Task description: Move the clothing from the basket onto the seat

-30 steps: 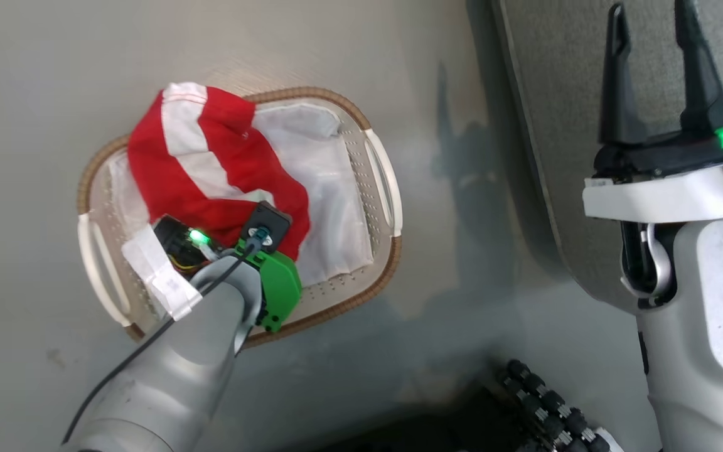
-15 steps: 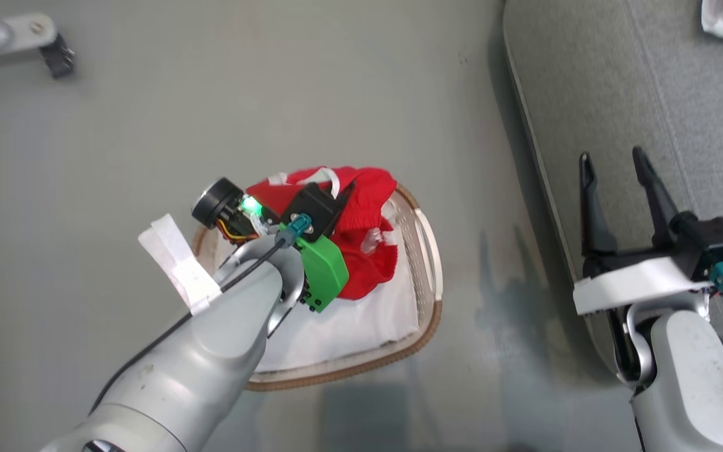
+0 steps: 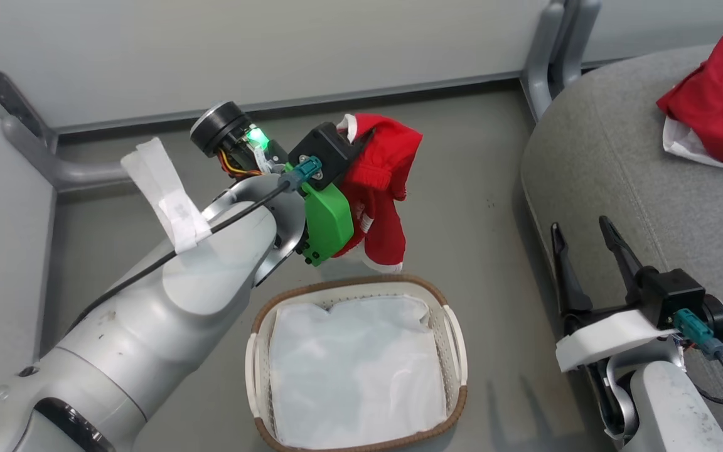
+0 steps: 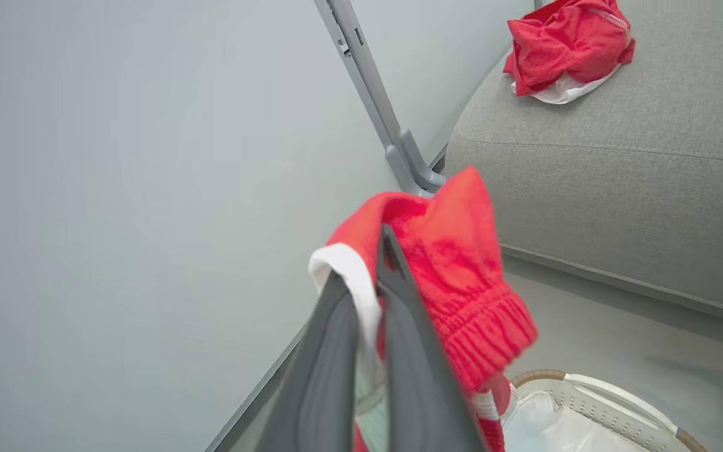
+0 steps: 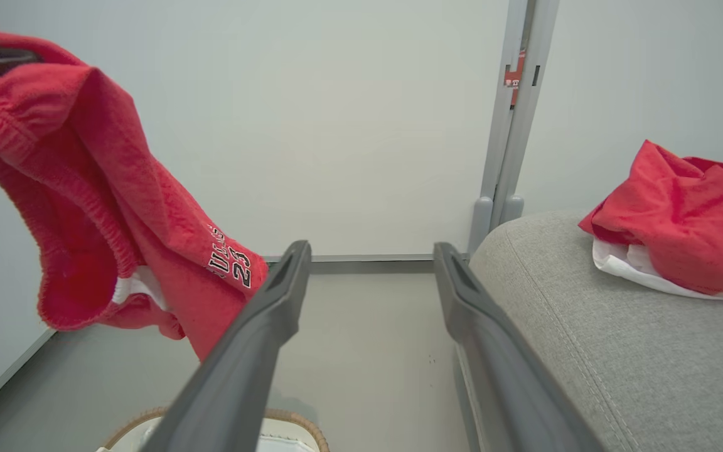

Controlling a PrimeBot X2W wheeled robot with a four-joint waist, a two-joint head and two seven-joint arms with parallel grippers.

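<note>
Head overhead, wrists low (shared seat [image 3: 619, 188])

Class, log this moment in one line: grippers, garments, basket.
left gripper: shut on red garment, hanging clear of basket | right gripper: open, empty, beside seat | second garment: on seat | basket: lining only

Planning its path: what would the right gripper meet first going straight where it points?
Likely the wall; the right gripper points between the held garment and the seat, depth unclear.
</note>
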